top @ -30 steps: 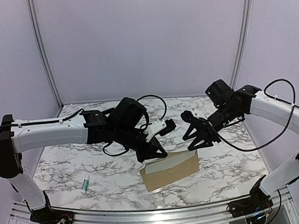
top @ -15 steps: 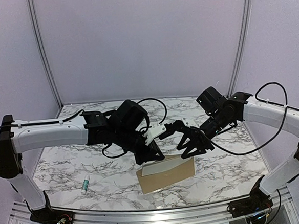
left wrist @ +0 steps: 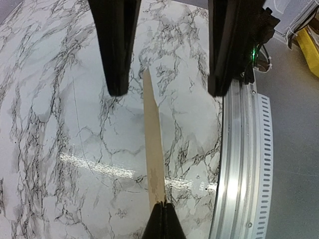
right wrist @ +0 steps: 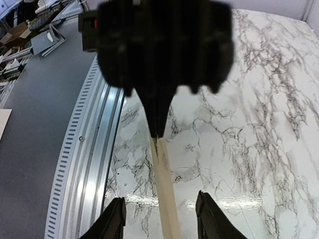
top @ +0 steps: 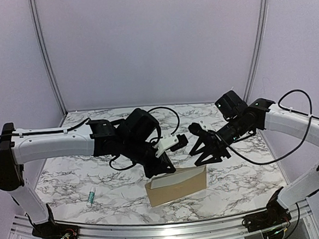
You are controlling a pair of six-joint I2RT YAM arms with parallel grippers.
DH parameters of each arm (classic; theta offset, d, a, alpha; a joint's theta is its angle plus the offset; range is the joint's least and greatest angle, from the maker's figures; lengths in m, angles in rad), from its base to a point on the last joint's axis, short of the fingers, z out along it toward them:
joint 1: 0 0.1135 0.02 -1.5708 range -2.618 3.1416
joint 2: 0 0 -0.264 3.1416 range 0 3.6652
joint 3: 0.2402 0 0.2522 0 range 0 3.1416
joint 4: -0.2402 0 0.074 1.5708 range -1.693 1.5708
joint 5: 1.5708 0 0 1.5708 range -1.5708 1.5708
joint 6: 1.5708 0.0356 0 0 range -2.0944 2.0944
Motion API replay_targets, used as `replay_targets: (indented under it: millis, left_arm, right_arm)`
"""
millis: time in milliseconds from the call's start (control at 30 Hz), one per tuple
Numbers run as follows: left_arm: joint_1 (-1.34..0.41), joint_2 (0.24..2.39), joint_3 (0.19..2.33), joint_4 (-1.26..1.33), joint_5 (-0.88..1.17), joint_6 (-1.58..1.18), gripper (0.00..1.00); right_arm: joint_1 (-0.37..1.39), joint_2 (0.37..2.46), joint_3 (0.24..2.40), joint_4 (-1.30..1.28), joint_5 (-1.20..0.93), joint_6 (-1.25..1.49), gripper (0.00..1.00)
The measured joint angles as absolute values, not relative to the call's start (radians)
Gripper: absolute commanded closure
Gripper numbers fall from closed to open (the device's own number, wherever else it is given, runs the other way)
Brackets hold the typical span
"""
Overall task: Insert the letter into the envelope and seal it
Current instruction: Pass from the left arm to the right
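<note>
Top external | left end effector (top: 163,168) pinching flat tan kraft envelope (top: 180,186) | right end effector (top: 209,158) half-spread

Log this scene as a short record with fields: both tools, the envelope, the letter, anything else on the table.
left tool: shut on envelope's upper left corner
right tool: open, straddling envelope's upper right corner, gaps both sides
envelope: tipped up on edge over table
letter: pale strip showing at envelope's mouth
other: glue stick lying at table's left

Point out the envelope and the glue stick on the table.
envelope (top: 181,188), top external view, centre of its brown front face.
glue stick (top: 91,197), top external view, middle of its white tube.
</note>
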State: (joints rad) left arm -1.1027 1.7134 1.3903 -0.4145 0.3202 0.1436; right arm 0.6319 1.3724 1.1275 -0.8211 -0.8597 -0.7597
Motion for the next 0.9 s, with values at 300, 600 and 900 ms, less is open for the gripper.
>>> replay_targets:
  millis: [300, 600, 900]
  left_arm:
    - [-1.131, 1.712, 1.351, -0.315, 0.315, 0.147, 1.0]
    - [-1.19, 1.712, 1.337, -0.26, 0.252, 0.166, 1.0]
    - [-1.208, 1.712, 1.337, -0.25, 0.207, 0.169, 1.0]
  right_arm:
    - [0.583, 1.281, 1.071, -0.777, -0.91, -0.75, 0.45]
    - [0.59, 1.337, 1.015, -0.777, -0.916, -0.74, 0.46]
    - [0.624, 1.352, 1.015, -0.781, -0.918, -0.741, 0.52]
